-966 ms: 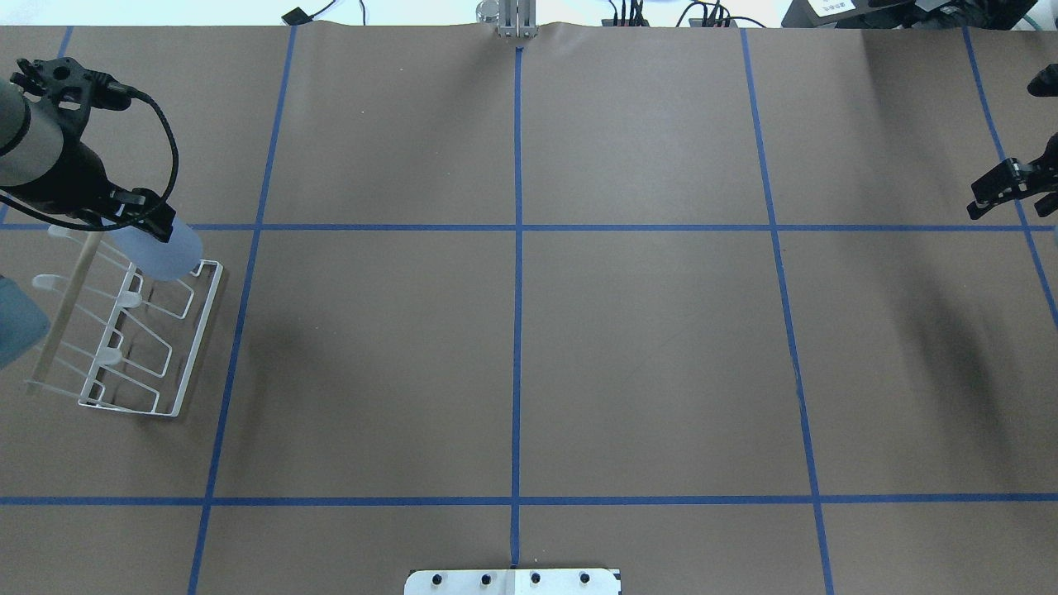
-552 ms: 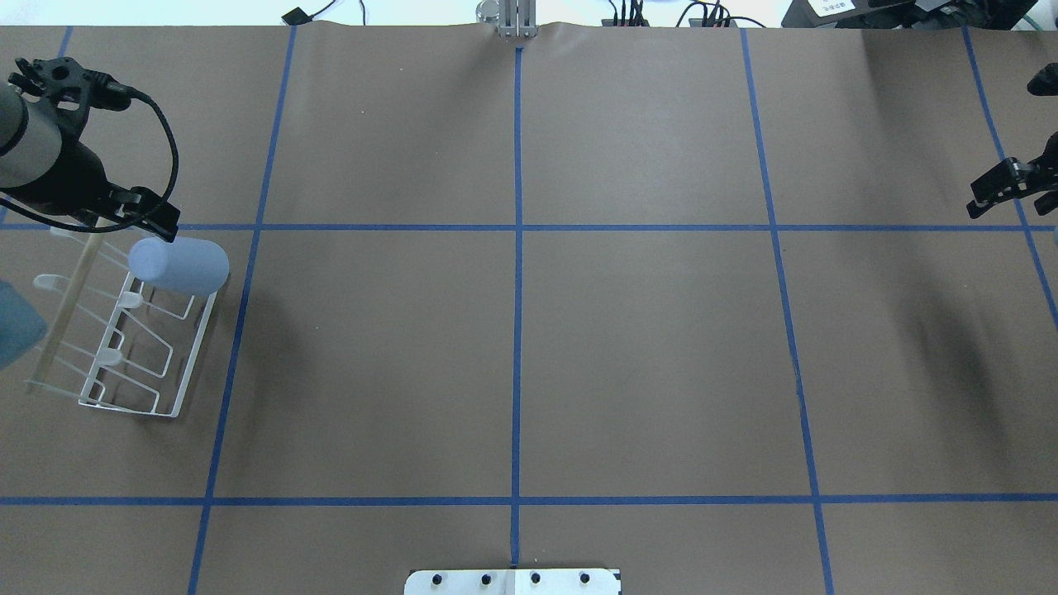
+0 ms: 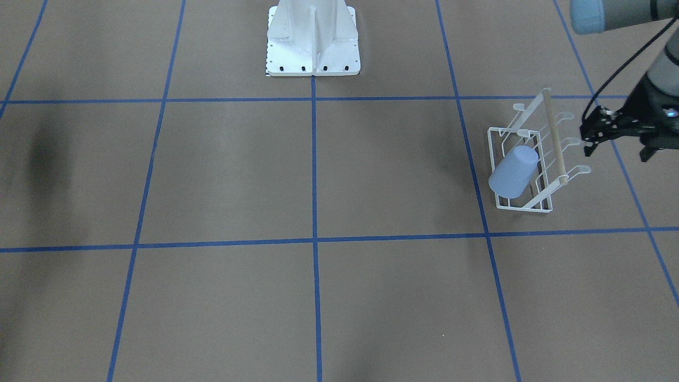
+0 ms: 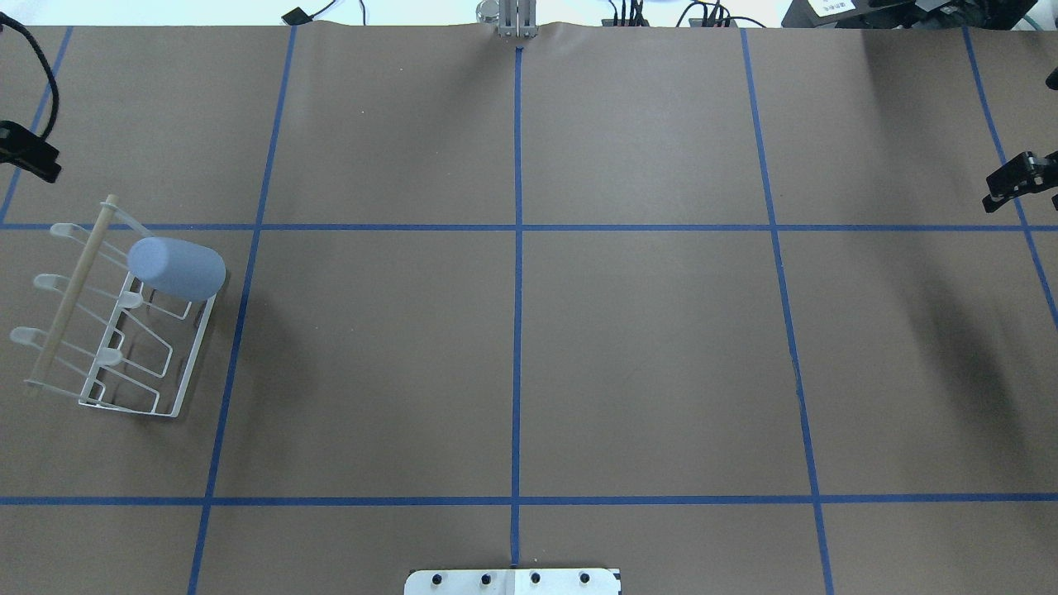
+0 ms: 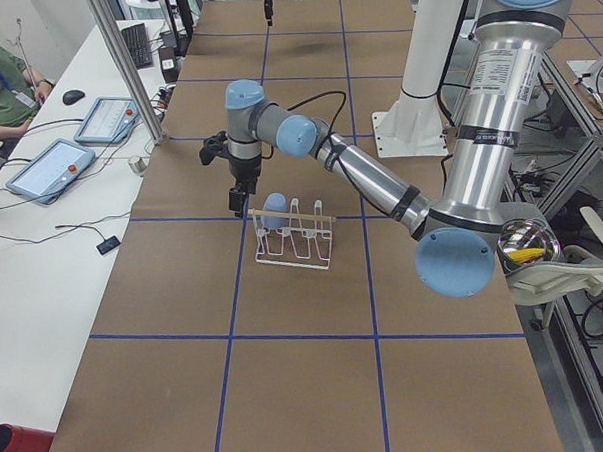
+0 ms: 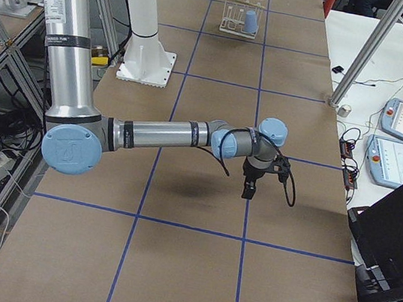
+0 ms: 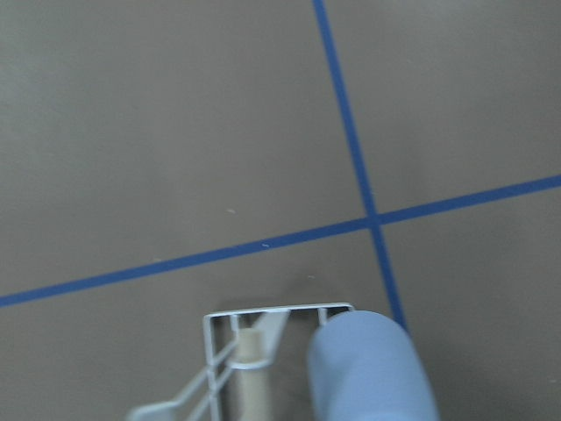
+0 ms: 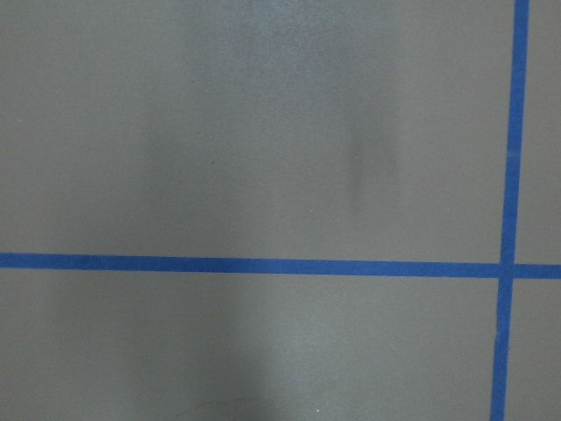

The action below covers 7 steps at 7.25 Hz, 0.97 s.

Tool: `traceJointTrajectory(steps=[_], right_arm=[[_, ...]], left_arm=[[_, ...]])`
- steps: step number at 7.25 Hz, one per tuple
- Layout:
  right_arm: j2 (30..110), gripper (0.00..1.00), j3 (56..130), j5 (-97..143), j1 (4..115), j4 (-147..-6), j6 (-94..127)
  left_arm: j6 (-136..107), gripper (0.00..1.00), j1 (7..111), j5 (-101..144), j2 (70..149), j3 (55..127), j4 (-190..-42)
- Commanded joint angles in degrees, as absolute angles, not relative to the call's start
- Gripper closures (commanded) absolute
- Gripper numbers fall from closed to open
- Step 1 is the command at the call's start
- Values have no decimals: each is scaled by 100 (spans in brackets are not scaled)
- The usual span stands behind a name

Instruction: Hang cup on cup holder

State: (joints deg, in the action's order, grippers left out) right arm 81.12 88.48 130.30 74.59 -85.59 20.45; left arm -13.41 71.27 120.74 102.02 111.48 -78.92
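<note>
Since a moment ago the left gripper [image 3: 590,132] has let go and backed toward 11 o'clock overhead, jaws apart, empty. Cup [image 4: 176,268] sits tilted over a prong at the cup holder's [image 4: 70,296] 1 o'clock corner (apparently hung); only retreat remains. Right gripper [image 4: 1007,183], at 3 o'clock: cannot tell.
</note>
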Motion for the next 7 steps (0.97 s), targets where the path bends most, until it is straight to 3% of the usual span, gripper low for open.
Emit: traceJointTrajectory(steps=[1,3,5,7], right_arm=[[8182,0,8737,13087,7725,-8604,2013],[8313,0,8797,13288,8084,-8631,1978],[8638,0,8981,13403,8349,-8631,1925],[9025,0,9271,13570,8533,-8640,1759]], left_arm=[[31,1,8336,12582,10169,9991,-7839],[88,1,8638,12920,10169,9240,-7901],[62,1,8780,12929,9916,9159,-8232],[97,1,8807,12929,9092,9089,-9765]])
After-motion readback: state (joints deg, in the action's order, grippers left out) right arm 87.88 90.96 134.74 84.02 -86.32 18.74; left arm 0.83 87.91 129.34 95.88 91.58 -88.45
